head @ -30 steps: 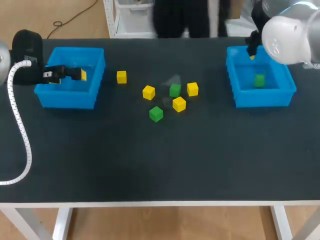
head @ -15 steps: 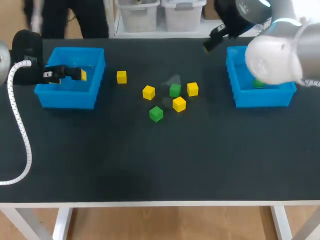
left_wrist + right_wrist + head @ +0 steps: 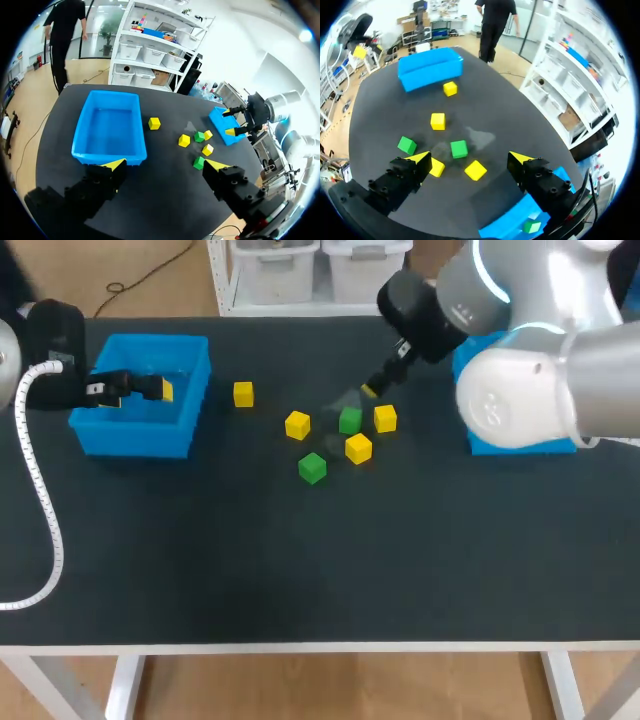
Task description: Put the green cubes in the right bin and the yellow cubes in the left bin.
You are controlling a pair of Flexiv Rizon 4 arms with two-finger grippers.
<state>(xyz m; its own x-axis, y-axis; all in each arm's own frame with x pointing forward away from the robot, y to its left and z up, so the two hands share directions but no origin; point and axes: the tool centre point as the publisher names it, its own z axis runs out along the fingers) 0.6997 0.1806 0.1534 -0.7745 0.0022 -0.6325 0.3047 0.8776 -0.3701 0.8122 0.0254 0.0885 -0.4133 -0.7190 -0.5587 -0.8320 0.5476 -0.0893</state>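
Left claw (image 3: pixel 166 164) is hanging over the left bin (image 3: pixel 140 437) near the table's (image 3: pixel 300 570) left edge, fingers spread and empty, probably parked for drop-offs. Mid-table, 4 yellow cubes (image 3: pixel 297 425) and 2 green cubes (image 3: pixel 312 468) are sitting loose. Right claw (image 3: pixel 470 159) is hovering open above that bunch, with the middle green cube (image 3: pixel 459 148) lying just ahead between its fingers, so I'm guessing it's lining up a grab. Right bin (image 3: pixel 512 216) is holding 1 more green cube (image 3: pixel 531 226).
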